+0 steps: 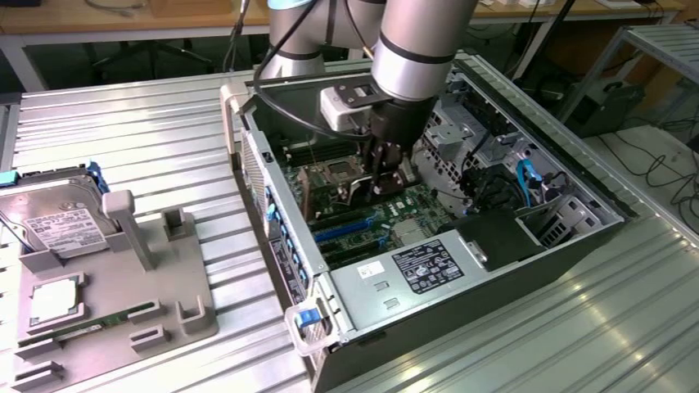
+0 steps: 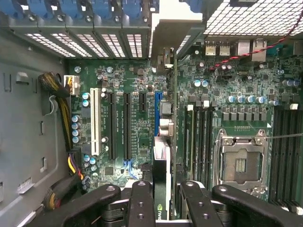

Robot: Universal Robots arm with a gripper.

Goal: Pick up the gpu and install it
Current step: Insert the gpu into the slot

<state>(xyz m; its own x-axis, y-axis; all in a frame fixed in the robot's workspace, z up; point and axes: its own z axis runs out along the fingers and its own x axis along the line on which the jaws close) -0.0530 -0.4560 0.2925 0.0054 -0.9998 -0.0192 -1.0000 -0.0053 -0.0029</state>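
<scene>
GPU card [image 2: 163,156] sits on edge between my two black fingers [image 2: 142,203], which are clamped on it; in the wrist view I see it edge-on, a thin dark and green strip running up from my gripper [image 2: 163,208] to its pale metal bracket [image 2: 171,28] at the case's rear wall. It hangs over the motherboard [image 2: 128,118], beside one blue expansion slot [image 2: 156,113]; I cannot tell whether its lower edge touches the board.

In the exterior view my one arm [image 1: 421,49] reaches down into the open computer case [image 1: 459,270], which lies on its side on a ribbed metal table [image 1: 131,139]. My gripper [image 1: 382,176] is low inside the case, and the card there is mostly hidden behind it.

On the board I count one white slot [image 2: 93,120], three black slots next to it, and one empty processor socket [image 2: 240,163]. Memory slots at the wrist view's edge are cut off.

On the exterior view's left stands one grey holder tray [image 1: 120,278] carrying one silver hard drive [image 1: 55,221], one processor chip [image 1: 52,300] and one slim green memory stick [image 1: 98,322]. The tray's left side is cut off by the frame.
</scene>
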